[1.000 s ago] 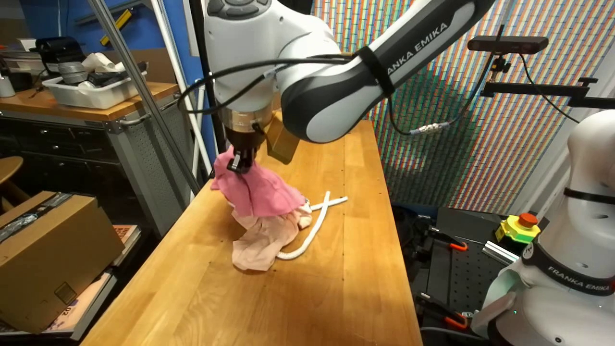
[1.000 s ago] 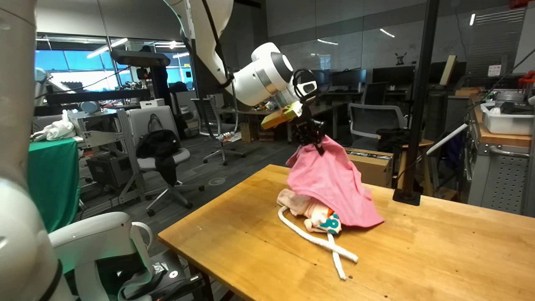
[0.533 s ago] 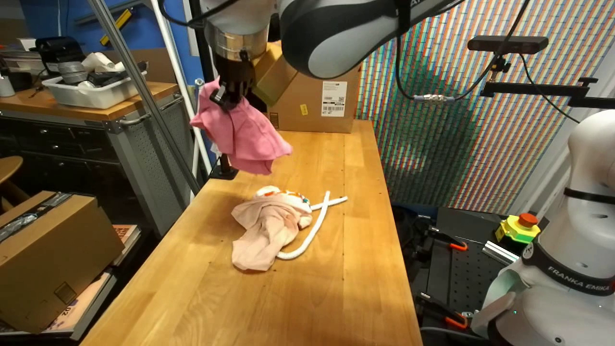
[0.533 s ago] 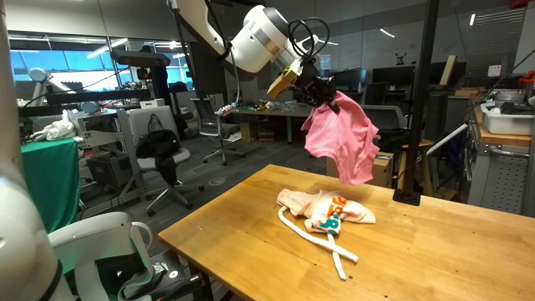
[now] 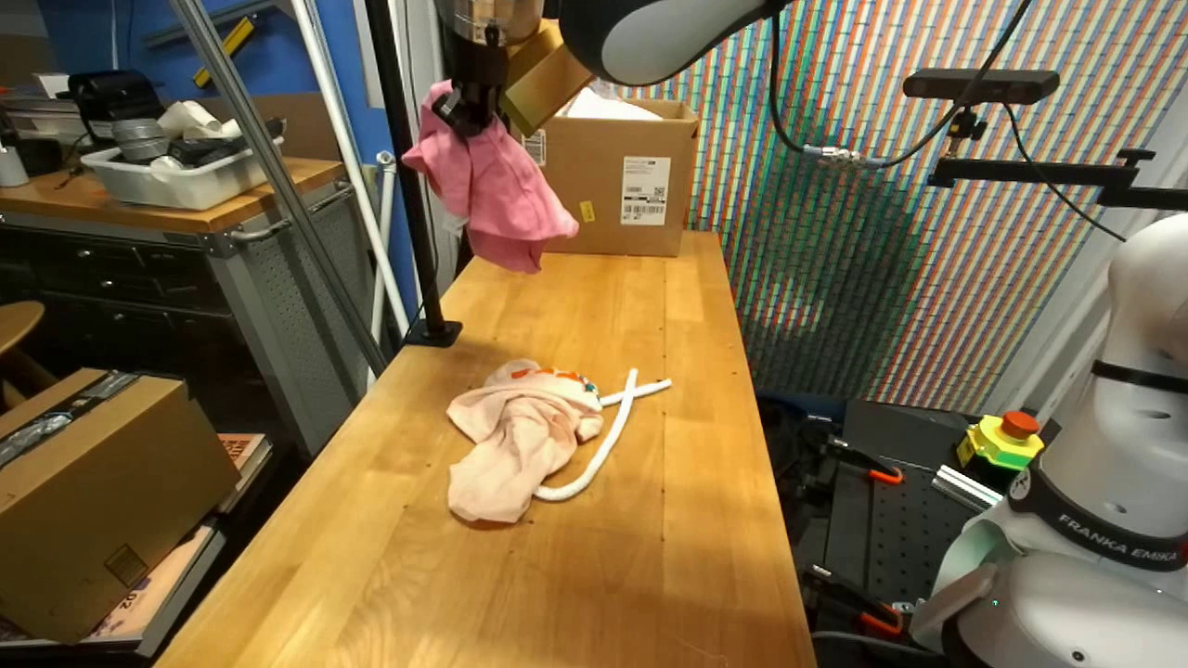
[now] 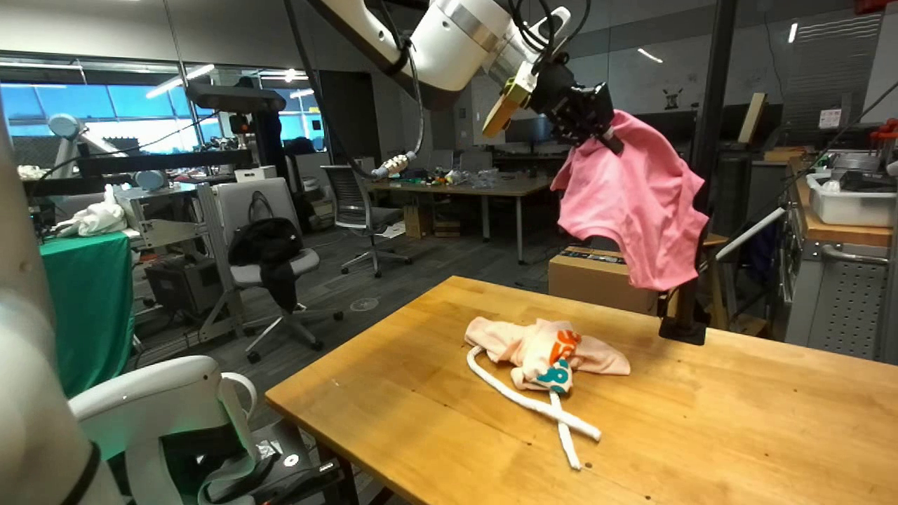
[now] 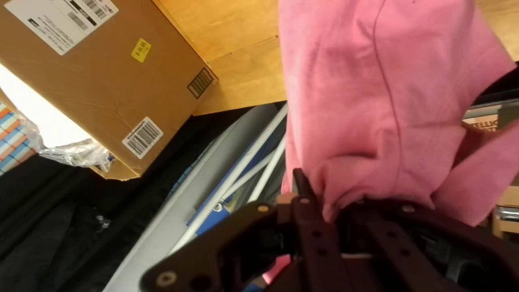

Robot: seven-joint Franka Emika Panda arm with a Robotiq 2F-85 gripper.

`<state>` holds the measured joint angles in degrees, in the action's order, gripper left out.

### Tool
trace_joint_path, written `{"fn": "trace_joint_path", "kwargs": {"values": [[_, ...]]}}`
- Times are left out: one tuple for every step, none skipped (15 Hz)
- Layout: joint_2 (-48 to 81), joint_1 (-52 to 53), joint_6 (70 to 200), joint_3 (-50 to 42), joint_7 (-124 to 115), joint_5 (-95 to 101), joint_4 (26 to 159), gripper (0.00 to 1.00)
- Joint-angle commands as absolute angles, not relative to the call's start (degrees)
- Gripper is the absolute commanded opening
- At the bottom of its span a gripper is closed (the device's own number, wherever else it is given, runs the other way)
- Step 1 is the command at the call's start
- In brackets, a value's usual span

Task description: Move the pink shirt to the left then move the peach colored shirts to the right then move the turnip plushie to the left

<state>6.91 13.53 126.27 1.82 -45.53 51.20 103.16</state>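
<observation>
Apparently on step one, the gripper [image 6: 609, 142] pinches the pink shirt [image 6: 637, 203] aloft; it should next lower this leftward and release.

I see a pink shirt [image 6: 638, 203], peach shirt [image 6: 533, 345] w/ orange & teal print. White rope [image 6: 523, 400]; far-right panel [image 5: 891, 306] w/ multicol. stripes.

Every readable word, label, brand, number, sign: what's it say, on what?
"FRANKA EMIKA": black band on robot base.
"B-16.4A", tentatively: yellow sticker on cardboard box.
"TELLI", rest unclear: printed item.
"02", probably: lower book.
Too small or blurred: white label, barcode label, white sign, crumpled print on peach shirt.
</observation>
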Motion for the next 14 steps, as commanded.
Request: {"fn": "trace_joint_path", "kwargs": {"values": [[5.3, 9.0, 126.7, 1.2, -46.1, 50.7, 102.2, 0.03], [4.9, 7.6, 127.3, 0.8, -44.9, 49.8, 102.4, 0.03], [4.5, 6.2, 127.9, 0.3, -43.5, 48.7, 102.4, 0.03], [4.6, 5.2, 128.1, -0.1, -43.7, 48.7, 102.2, 0.03], [4.8, 4.0, 128.7, -0.5, -42.6, 48.5, 102.1, 0.03], [5.0, 3.0, 129.2, -0.8, -41.4, 48.2, 101.7, 0.03], [5.6, 2.2, 130.0, -1.2, -40.1, 48.1, 101.0, 0.03], [6.1, 1.4, 130.6, -1.6, -39.3, 48.3, 100.3, 0.03], [6.5, 0.7, 131.2, -1.9, -37.9, 47.6, 99.7, 0.03], [6.9, 0.0, 131.8, -2.2, -36.2, 46.6, 99.0, 0.03], [7.3, -0.5, 132.0, -2.6, -35.1, 46.2, 98.4, 0.03], [7.7, -1.1, 132.2, -2.9, -33.4, 45.2, 97.6, 0.03], [8.0, -1.5, 132.3, -3.2, -31.8, 44.3, 96.9, 0.03], [8.5, -2.0, 132.3, -3.6, -29.9, 43.2, 96.2, 0.03]]}}
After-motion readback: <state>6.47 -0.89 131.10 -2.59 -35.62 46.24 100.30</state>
